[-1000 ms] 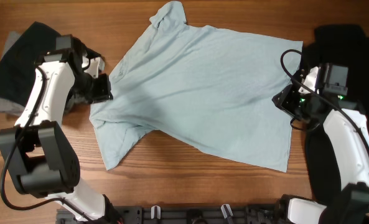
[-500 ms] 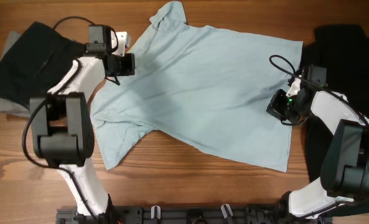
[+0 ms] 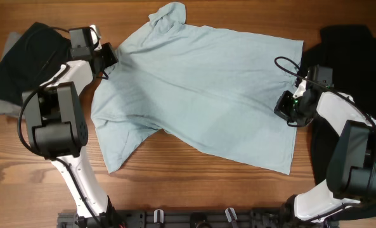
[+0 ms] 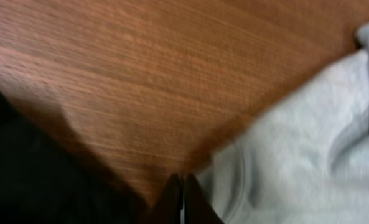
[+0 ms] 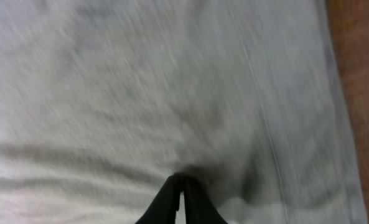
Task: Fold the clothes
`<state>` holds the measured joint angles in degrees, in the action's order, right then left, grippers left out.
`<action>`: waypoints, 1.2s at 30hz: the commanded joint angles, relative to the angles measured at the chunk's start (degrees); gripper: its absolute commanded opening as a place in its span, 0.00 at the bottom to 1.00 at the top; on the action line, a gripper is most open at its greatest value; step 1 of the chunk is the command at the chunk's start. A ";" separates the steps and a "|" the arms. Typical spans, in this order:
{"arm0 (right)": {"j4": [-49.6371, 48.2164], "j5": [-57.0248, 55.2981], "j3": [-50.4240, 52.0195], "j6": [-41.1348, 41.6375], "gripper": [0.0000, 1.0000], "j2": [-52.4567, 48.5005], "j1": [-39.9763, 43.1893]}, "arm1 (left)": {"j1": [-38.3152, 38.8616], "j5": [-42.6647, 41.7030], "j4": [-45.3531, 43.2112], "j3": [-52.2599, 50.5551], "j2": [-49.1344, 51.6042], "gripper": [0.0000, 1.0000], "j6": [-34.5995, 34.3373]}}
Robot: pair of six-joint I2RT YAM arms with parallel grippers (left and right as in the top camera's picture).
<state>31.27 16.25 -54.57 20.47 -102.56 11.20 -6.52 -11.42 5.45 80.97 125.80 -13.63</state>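
Wood tabletop [image 3: 194, 190], pale blue T-shirt [image 3: 200, 88] spread across the middle, skewed. Black garments [image 3: 23, 57] sit at the left and right edges. Left gripper [image 3: 106, 57] is closed at the shirt's far-left shoulder edge; can't confirm cloth between its fingers. Right gripper [image 3: 289, 107] is pinched on fabric near the hem, right side. Looks like flattening before the fold: pull both ends apart evenly, low and slow, so neither pinch slips.

white arm links [image 3: 337, 115], black joints [image 3: 53, 121], looping black cables [image 3: 278, 62], green lights [image 3: 297, 96] beside the right hand [image 3: 283, 109].
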 commanded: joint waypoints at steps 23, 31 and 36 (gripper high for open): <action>14.34 3.30 1.27 0.17 0.21 7.19 0.13 | -2.01 0.59 61.11 8.50 -15.23 0.19 7.21; 5.20 -9.77 11.26 14.75 0.14 1.07 1.73 | -2.01 0.68 63.23 8.50 -15.23 0.40 7.23; 9.18 -13.86 6.19 13.49 0.12 2.95 15.93 | -2.01 1.07 66.34 8.50 -15.23 0.59 7.23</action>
<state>39.77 17.72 -47.92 33.47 -96.79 19.16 -8.62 -10.81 71.02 89.60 109.93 -6.90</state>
